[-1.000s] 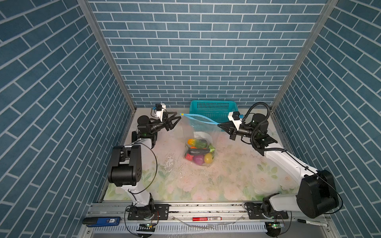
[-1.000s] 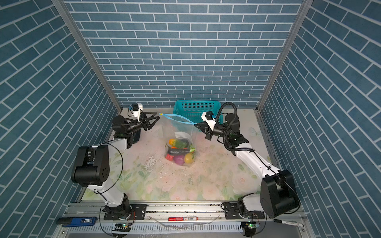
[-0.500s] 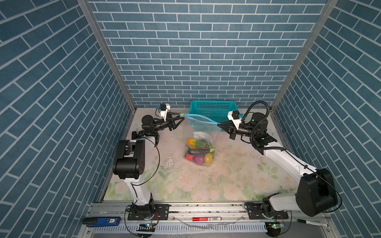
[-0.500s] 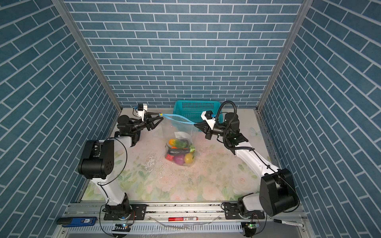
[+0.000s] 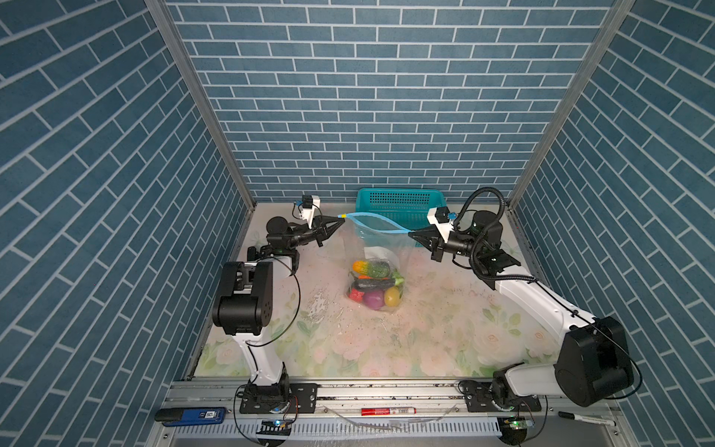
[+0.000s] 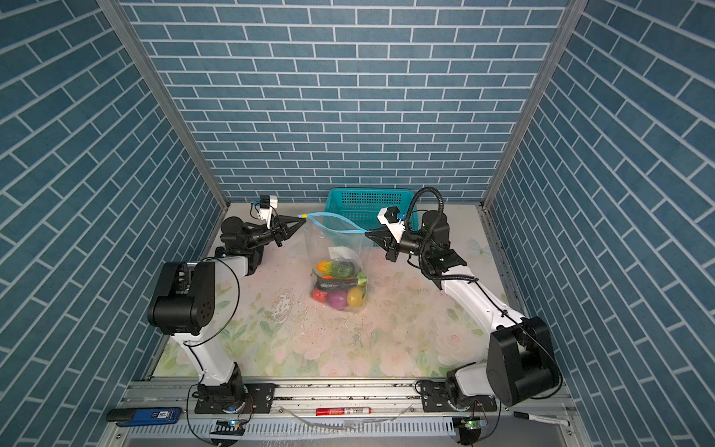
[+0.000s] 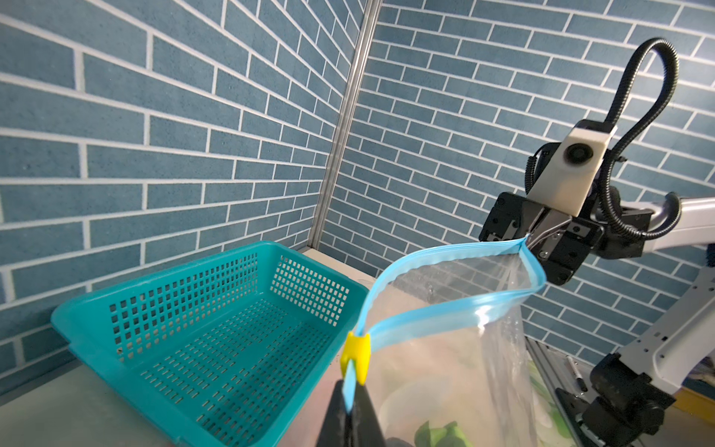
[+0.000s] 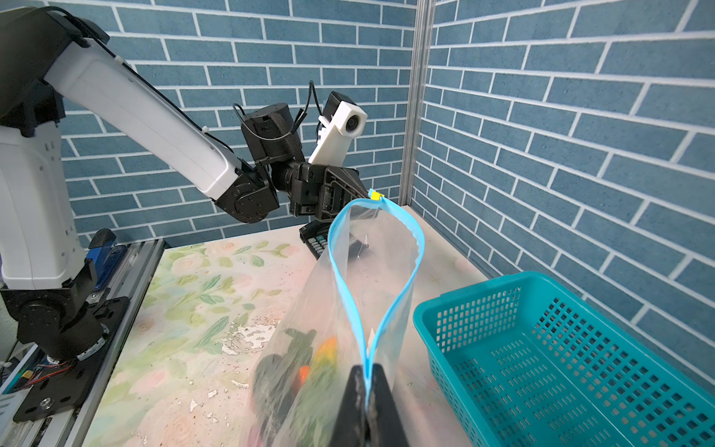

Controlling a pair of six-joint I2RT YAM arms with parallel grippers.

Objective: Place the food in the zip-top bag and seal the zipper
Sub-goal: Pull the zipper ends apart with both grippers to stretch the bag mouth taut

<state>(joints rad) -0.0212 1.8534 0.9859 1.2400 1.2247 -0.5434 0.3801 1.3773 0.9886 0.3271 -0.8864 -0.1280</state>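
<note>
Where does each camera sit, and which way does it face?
Top views: high at the front, looking down toward the back wall; both whole arms show, left gripper and right gripper holding up the zip-top bag.
Left wrist: on the left arm, looking past its own shut jaws, along the zipper, at the right gripper.
Right wrist: on the right arm, looking past its own shut jaws at the left gripper.
Shared: both wrist views catch the zipper, yellow slider and teal basket.

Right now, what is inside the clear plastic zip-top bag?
Piled at the bottom of the clear plastic zip-top bag: purple onion, yellow fruit, red piece, dark eggplant, orange-green piece on top. Whatever lies under the pile is covered.
</note>
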